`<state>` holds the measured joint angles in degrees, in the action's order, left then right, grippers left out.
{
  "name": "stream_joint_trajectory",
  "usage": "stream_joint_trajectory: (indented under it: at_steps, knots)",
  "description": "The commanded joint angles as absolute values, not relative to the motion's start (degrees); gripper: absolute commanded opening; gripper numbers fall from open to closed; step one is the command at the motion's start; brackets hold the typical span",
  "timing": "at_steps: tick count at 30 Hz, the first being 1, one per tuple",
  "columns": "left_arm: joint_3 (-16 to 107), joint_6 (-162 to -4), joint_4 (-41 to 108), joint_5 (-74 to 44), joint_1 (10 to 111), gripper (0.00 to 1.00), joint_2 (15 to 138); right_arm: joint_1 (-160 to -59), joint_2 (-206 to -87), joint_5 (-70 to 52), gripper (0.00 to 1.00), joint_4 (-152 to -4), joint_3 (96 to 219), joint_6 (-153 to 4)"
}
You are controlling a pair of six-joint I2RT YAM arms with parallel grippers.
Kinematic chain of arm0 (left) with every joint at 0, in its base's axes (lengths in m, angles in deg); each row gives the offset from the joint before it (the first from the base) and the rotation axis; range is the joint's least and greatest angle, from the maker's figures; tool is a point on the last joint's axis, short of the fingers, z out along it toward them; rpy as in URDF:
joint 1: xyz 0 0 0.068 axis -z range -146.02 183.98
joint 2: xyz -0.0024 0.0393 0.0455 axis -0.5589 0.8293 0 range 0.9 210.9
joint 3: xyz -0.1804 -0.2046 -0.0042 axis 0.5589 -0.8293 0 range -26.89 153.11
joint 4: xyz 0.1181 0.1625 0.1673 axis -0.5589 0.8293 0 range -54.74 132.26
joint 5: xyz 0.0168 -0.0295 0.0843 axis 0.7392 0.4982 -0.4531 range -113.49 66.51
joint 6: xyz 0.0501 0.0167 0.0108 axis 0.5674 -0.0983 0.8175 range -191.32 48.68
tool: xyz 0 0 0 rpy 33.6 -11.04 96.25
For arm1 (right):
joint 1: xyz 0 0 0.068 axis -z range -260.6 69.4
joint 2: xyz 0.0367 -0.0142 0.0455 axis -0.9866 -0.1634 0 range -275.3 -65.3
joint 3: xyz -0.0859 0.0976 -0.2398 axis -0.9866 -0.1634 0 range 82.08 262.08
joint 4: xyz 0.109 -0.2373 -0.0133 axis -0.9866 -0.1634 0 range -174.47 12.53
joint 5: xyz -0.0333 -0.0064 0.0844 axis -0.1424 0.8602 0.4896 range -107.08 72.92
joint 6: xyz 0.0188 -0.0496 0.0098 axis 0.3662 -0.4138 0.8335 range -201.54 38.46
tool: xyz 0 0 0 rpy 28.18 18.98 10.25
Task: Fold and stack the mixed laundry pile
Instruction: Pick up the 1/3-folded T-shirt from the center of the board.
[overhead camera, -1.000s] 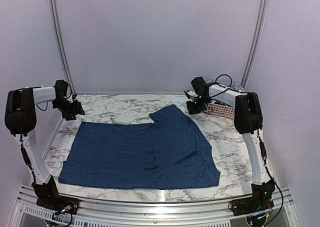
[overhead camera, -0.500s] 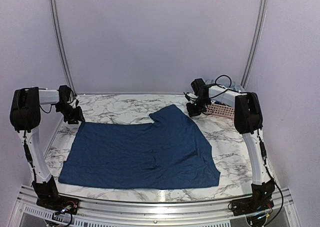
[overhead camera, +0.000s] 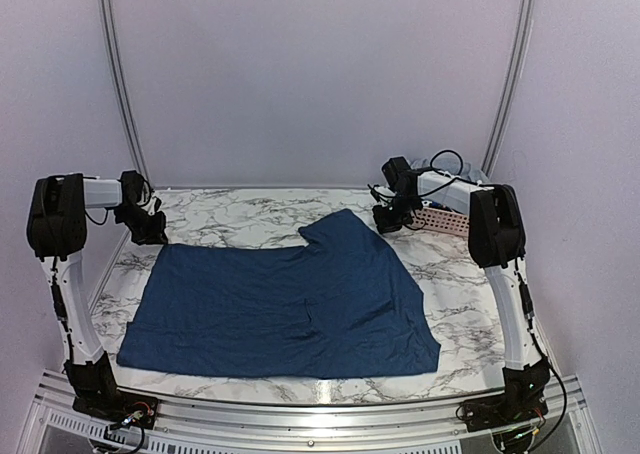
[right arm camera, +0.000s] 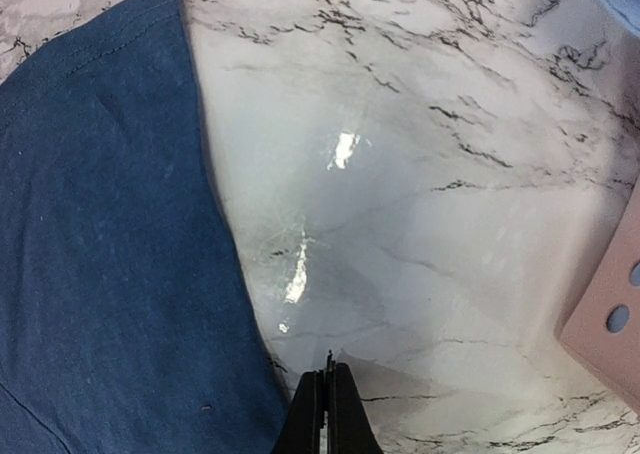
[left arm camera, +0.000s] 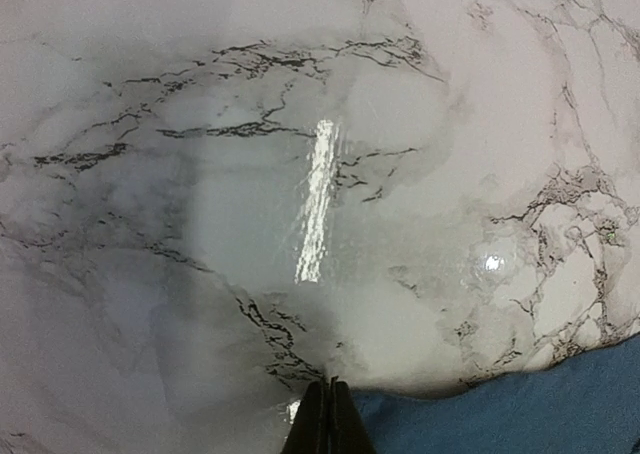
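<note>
1. Left gripper [overhead camera: 150,234]: jaws closed, tips at the far-left corner of the shirt [overhead camera: 290,299]. In the wrist view the cloth edge meets the fingertips [left arm camera: 328,419], but I can't tell whether fabric is actually pinched.
2. The shirt lies flat mid-table with its long axis left-right. From the left gripper it runs right and toward the bases. Its far-right part peaks toward the right arm.
3. Right gripper [overhead camera: 388,222]: jaws closed and empty, over bare table [right arm camera: 420,224]. The shirt edge is just to its left, not touching, and the basket [overhead camera: 445,219] is just to its right.
4. Judgement: the left arm is on its corner and the right is beside its corner. The right likely needs to open and shift left onto the cloth before any fold toward the near edge.
</note>
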<state>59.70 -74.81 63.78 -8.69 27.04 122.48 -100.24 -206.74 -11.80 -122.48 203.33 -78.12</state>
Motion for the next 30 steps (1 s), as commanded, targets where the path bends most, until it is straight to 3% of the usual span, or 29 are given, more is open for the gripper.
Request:
stream_joint_trajectory:
  at_steps: [1, 21, 26, 30]
  knots:
    - [60.36, -75.29, 64.12, -6.36, 27.12, 0.00, 122.01, -99.92, -204.12, -11.32, 0.00, -122.02, 205.18, -76.59]
    - [59.40, -78.86, 63.83, -6.77, 27.13, 0.00, 115.72, -99.27, -199.55, -6.98, 0.00, -119.95, 203.75, -75.08]
    - [59.73, -79.39, 63.66, -5.51, 27.13, 0.00, 117.38, -99.18, -204.53, -3.93, 0.28, -121.84, 207.21, -75.23]
    - [59.51, -79.39, 63.44, -5.56, 27.12, 0.00, 117.69, -99.30, -204.99, -5.07, 0.33, -121.03, 205.06, -75.19]
